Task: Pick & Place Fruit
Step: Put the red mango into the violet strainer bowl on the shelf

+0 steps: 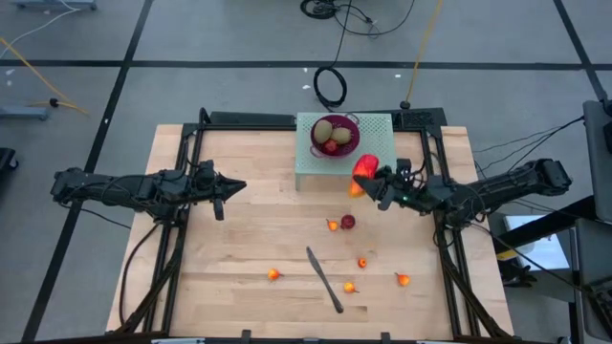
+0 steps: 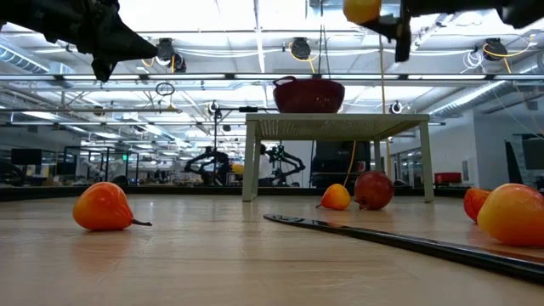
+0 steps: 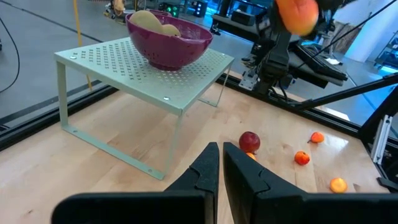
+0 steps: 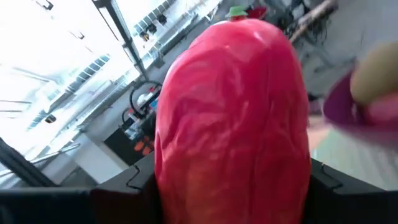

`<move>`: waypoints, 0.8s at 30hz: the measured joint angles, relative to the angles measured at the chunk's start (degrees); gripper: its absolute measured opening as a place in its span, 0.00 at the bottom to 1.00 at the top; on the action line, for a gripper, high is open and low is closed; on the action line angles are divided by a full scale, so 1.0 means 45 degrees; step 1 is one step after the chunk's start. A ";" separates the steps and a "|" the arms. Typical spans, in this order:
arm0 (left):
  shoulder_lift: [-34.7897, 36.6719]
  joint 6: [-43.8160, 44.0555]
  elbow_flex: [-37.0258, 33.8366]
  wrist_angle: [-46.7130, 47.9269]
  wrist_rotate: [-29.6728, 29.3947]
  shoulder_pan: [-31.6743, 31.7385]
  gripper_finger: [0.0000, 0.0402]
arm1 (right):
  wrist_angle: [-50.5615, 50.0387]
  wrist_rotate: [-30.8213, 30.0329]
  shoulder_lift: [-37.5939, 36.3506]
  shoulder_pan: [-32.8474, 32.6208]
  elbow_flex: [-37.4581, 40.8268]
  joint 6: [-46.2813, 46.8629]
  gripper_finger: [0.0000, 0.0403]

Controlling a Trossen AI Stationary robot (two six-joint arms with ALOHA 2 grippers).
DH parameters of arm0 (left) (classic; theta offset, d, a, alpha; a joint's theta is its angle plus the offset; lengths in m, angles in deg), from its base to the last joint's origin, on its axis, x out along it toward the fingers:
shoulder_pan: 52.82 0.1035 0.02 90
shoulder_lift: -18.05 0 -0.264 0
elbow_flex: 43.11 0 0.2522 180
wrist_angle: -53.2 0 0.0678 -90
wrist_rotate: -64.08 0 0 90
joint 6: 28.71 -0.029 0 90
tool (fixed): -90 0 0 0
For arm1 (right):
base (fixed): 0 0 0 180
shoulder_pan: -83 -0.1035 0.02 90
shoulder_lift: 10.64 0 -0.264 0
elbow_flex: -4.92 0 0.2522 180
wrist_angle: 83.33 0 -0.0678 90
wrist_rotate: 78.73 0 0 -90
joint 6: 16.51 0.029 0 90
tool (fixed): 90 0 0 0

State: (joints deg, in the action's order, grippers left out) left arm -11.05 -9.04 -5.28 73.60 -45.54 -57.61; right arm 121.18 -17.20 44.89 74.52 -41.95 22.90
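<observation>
From above, the right gripper (image 1: 371, 178) clamps the elongated red-yellow mango (image 1: 364, 169) just beside the pale perforated metal stand (image 1: 375, 129), whose purple perforated bowl (image 1: 348, 130) holds two brownish-green oval kiwis (image 1: 324, 129), while the left gripper (image 1: 232, 187), jaws pressed together, waits well apart from the stand. The low view shows the mango (image 2: 362, 9) above the stand's top; the right wrist view shows it (image 4: 233, 118) between the fingers.
</observation>
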 joint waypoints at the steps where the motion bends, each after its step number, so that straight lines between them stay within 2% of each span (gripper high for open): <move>1: -0.0004 0.0004 0.0000 -0.0002 0.0000 -0.0001 0.05 | -0.0294 0.0012 -0.0007 0.0109 -0.0282 -0.0303 0.53; 5: 0.0000 0.0004 0.0000 -0.0002 0.0000 0.0003 0.05 | -0.2578 0.0025 -0.0005 0.0532 -0.1415 -0.1269 0.53; 11: -0.0005 0.0013 0.0000 0.0002 0.0000 0.0004 0.05 | -0.5624 0.0039 0.0000 0.1394 -0.2744 -0.1623 0.53; 24: -0.0005 -0.0086 0.0000 0.0001 0.0000 0.0001 0.05 | -0.6474 0.0079 0.0125 0.2980 -0.3637 -0.3417 0.53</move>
State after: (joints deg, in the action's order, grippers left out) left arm -11.07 -9.43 -5.28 73.61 -45.54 -57.60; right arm 92.05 -16.85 45.45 87.93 -58.32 7.52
